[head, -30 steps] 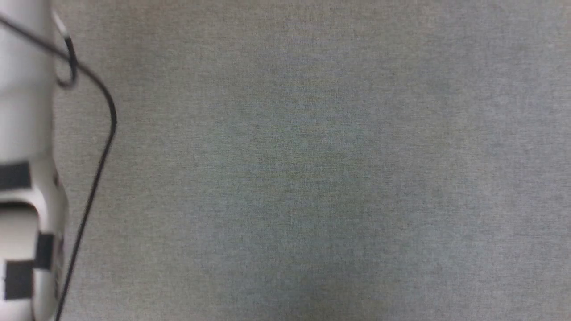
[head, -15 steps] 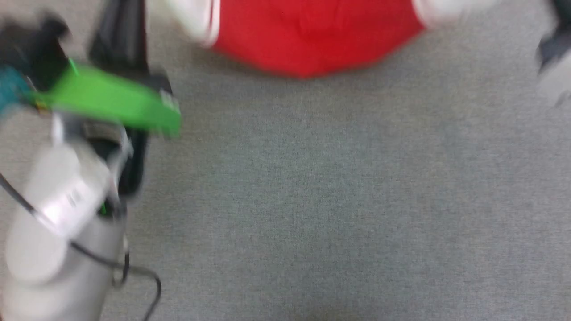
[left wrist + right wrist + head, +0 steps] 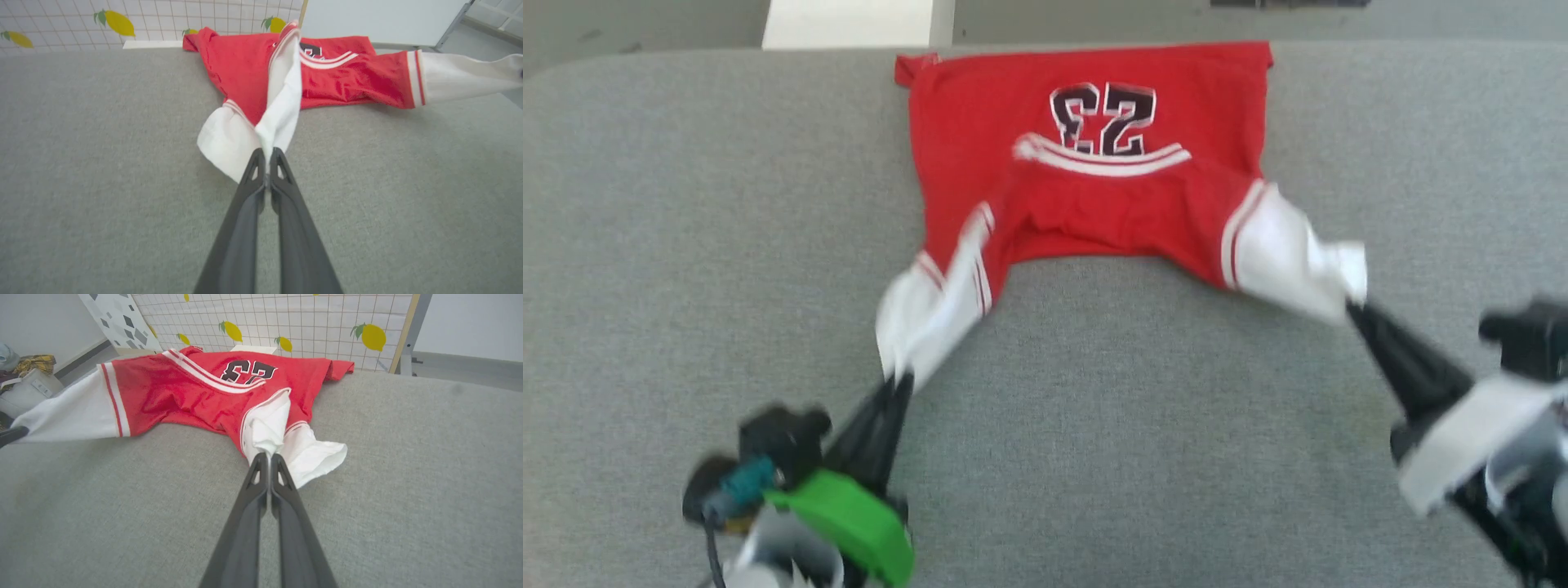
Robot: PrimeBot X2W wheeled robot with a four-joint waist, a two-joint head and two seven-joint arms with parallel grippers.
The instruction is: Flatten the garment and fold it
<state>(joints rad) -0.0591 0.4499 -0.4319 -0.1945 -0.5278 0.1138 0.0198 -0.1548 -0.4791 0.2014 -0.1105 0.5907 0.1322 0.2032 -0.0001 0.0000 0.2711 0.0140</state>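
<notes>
Lying at the far middle of the grey cloth-covered surface (image 3: 1094, 457): the garment (image 3: 1086, 196), one red jersey T-shirt with white short sleeves and red-and-white striped trim.

- Print: black, white-outlined "23", upside down in the head view. The striped collar band curves just on the robot's side of it.
- Lay: the hem runs along the far edge of the surface. The red body is rumpled at the shoulders and not flat.
- Left-side sleeve (image 3: 923, 314): drawn toward the robot and outward. Its white edge is pinched in the left end effector (image 3: 900, 384), whose two dark fingers are closed together on the cloth. In the left wrist view the sleeve rises from the tips as an upright fold.
- Right-side sleeve (image 3: 1290, 257): pulled out to the robot's right. Its corner is clamped between the closed fingers of the right end effector (image 3: 1352, 309). Loose white cloth spills beside the tips in the right wrist view.
- Green cover (image 3: 849, 523): on the left wrist, behind the fingers.

Surroundings:
- Panel (image 3: 327, 322): white grid with yellow lemon prints, standing behind the far edge.
- White block (image 3: 849, 23): beyond the far edge, on the left.
- Pale bin (image 3: 28, 390): beside the surface, with yellow checked cloth on top.
</notes>
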